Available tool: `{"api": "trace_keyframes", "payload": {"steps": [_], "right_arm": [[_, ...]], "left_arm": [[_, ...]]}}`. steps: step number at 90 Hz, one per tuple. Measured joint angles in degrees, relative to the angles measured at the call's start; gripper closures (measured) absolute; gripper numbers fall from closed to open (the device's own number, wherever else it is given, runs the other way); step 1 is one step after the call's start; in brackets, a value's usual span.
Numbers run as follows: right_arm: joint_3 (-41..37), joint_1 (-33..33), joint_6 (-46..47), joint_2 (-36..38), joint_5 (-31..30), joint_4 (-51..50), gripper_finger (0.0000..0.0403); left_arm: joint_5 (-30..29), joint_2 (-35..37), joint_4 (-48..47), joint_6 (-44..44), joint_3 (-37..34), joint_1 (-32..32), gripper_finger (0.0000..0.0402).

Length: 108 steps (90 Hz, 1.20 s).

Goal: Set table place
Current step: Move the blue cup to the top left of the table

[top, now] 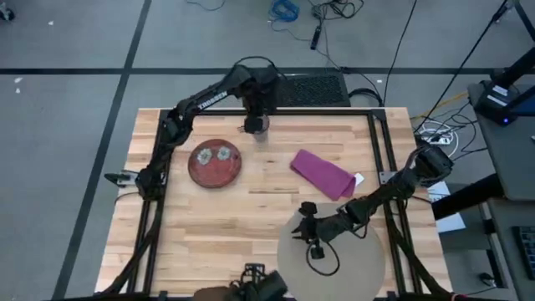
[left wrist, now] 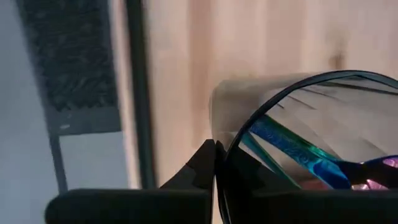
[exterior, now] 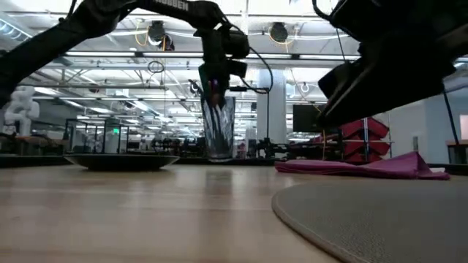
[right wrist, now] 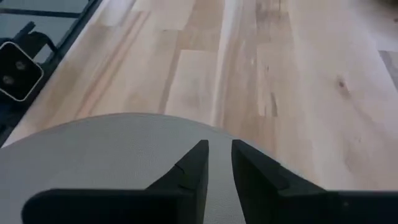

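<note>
Left gripper (top: 255,125) seemingly grips the glass (exterior: 219,128); right gripper (right wrist: 217,163), nearly closed, empty, over mat (right wrist: 93,155).

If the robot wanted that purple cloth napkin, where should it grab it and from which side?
Probably from above, at the raised fold of the purple cloth napkin. It lies nearly flat on the pale wooden table, so a sideways approach has little to catch. The right gripper, over the round beige mat, is the nearer one.
</note>
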<state>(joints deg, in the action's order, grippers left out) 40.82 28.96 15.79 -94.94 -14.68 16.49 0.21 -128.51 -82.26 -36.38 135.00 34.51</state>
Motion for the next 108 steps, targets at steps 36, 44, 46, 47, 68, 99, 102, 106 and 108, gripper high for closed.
{"api": "trace_keyframes", "payload": {"steps": [36, 44, 46, 47, 68, 99, 102, 106, 108], "right_arm": [[0.04, -1.31, -2.57, 0.0, 0.09, 2.96, 0.0344], [0.04, -1.3, -2.57, 0.0, 0.09, 3.06, 0.0344], [0.04, -1.28, -2.57, -0.02, 0.09, 3.06, 0.0344], [0.04, -1.28, -2.57, -0.01, 0.09, 3.06, 0.0344], [0.04, -1.26, -2.07, 0.0, 0.09, 3.59, 0.0344], [0.04, -0.73, -1.31, -0.01, 0.07, 3.94, 0.0344], [0.04, -0.73, -1.34, 0.0, 0.07, 3.97, 0.0344], [0.04, -0.73, -1.35, 0.0, 0.07, 4.0, 0.0344], [0.04, -0.73, -1.35, 0.0, 0.07, 4.03, 0.0344]], "left_arm": [[-0.86, 0.06, -4.02, 2.58, 0.0, 6.52, 0.0401], [-0.77, 0.07, -5.35, 3.57, 0.0, 7.83, 0.0401], [-0.77, 0.07, -5.78, 3.84, 0.0, 8.11, 0.0401], [-0.77, 0.07, -5.94, 4.05, 0.0, 8.16, 0.0401], [-0.68, 0.09, -8.04, 5.11, 0.0, 10.07, 0.0401], [1.98, 0.11, -7.73, 7.62, -0.73, 14.51, 0.0401], [2.64, 0.11, -7.68, 8.02, -1.2, 15.03, 0.0401], [2.95, 0.13, -7.73, 8.53, -1.91, 15.62, 0.0401], [2.96, 0.13, -7.75, 8.57, -2.27, 15.87, 0.0401]]}}
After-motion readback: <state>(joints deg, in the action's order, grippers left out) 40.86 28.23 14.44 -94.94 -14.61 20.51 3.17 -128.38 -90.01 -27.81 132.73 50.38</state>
